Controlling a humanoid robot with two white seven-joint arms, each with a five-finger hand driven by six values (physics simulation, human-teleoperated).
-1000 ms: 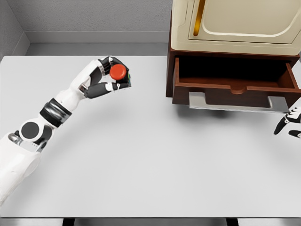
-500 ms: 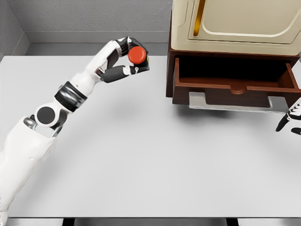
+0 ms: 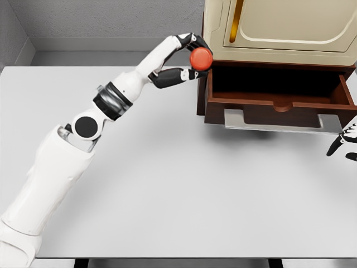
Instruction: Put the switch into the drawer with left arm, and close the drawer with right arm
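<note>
Red switch up in the air, right at the left corner of the open drawer, not inside yet. Pinched tight in the left robot hand, fingers and thumb wrapped round it. Was far out over the white table a second ago, then halfway across, now almost at the dark brown box (so a long carry, nearly done). Arm stretched way out from the lower left to get there.

Means the first job looks close to finished. Still needs a little more reach to the right, over the drawer's side wall, then a drop into the dark space. Could bump the cabinet edge if swung too low.

Drawer pulled out wide, with a grey handle across the front. Right robot hand only peeking in at the right edge, near the drawer's front corner, same place as before. Holding nothing; open or shut, cannot tell. Closing job not started.
</note>
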